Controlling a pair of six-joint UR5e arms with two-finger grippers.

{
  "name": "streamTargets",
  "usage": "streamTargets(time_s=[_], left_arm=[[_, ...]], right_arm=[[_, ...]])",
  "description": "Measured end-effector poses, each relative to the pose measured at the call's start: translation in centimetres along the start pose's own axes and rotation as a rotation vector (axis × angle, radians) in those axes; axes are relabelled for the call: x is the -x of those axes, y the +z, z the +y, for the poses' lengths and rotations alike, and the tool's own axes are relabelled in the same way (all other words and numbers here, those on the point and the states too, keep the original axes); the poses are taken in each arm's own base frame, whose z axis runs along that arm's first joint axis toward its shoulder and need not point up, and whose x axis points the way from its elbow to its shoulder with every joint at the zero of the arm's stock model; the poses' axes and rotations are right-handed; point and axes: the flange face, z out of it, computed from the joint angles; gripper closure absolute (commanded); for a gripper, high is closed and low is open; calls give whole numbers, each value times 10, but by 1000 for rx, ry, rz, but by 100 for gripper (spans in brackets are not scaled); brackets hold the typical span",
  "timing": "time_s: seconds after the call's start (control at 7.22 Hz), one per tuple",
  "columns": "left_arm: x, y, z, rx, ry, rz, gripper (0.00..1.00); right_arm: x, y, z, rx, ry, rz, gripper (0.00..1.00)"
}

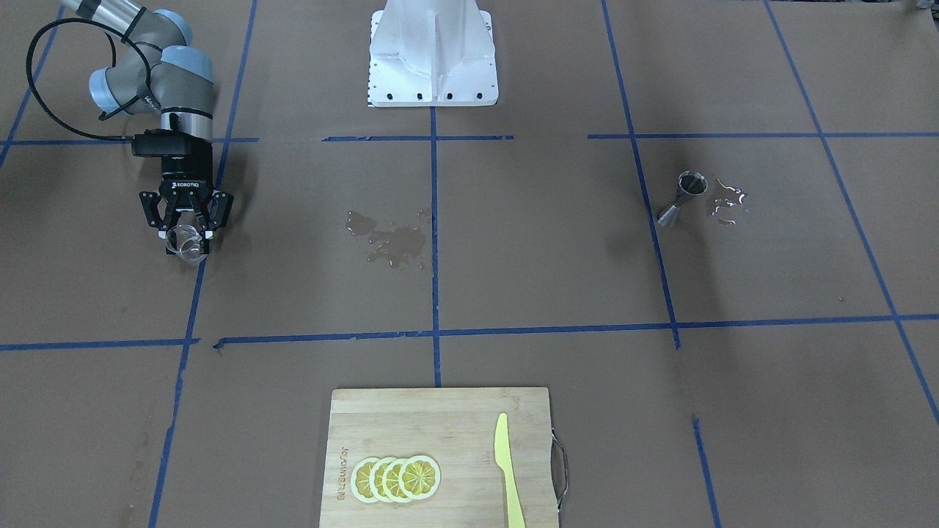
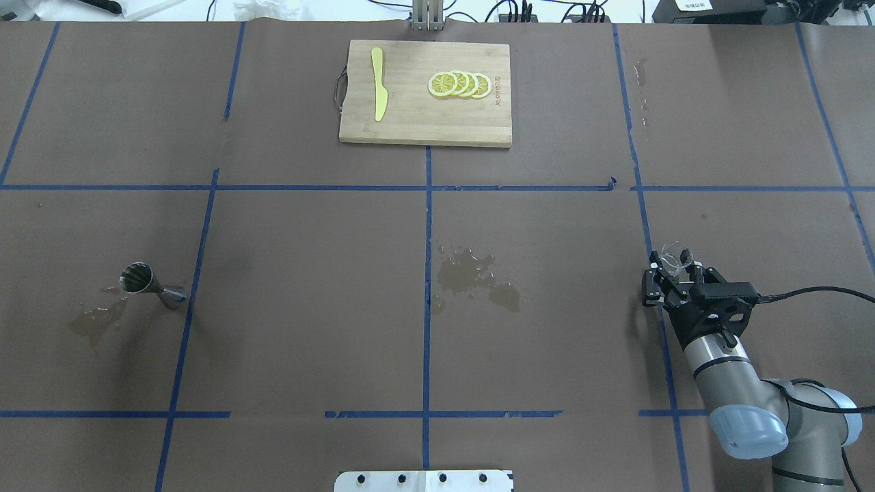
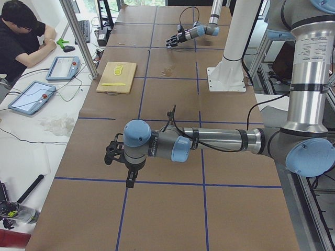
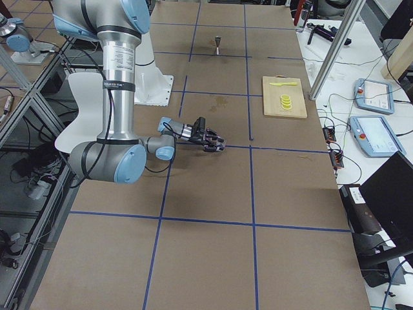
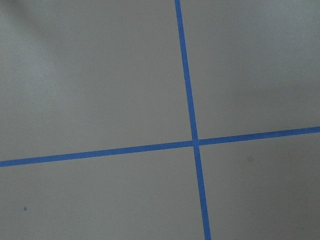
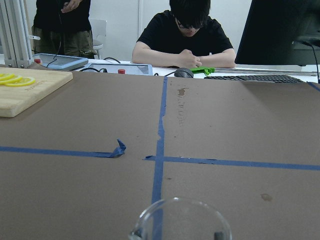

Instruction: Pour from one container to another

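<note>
A clear glass cup (image 1: 187, 248) sits between the fingers of my right gripper (image 1: 186, 233), which is shut on it, low over the table on my right side. From overhead the cup (image 2: 674, 257) shows just beyond the right gripper (image 2: 672, 272). Its rim (image 6: 180, 216) fills the bottom of the right wrist view. A metal jigger (image 1: 682, 196) stands far off on my left side, also seen as the jigger (image 2: 145, 282) from overhead. My left gripper (image 3: 116, 156) appears only in the exterior left view, open and empty.
A wet puddle (image 2: 472, 277) lies mid-table and a smaller spill (image 2: 96, 321) lies beside the jigger. A wooden cutting board (image 2: 410, 116) at the far edge carries lemon slices (image 2: 459, 84) and a yellow knife (image 2: 378, 92). The white robot base (image 1: 433, 59) stands at the near edge.
</note>
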Motion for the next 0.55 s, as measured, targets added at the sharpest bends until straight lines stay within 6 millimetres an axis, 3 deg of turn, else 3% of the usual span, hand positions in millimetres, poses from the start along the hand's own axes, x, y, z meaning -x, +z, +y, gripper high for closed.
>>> streamTargets(time_s=[0.14,0.28,0.42,0.55], left_arm=[[0,0,-1,-1,1,0,0],[-1,-1,-1,-2,2,0,0],[-1,-1,-3,-3,3,0,0],[-2,-2,-4,-5,4,0,0]], right_arm=[[-1,0,0,0,2,-1,29],[-1,0,0,-1,4,-2,26],[-1,-1,-1,-1,5,-3,0],[-1,-1,-1,-3,6,-3,0]])
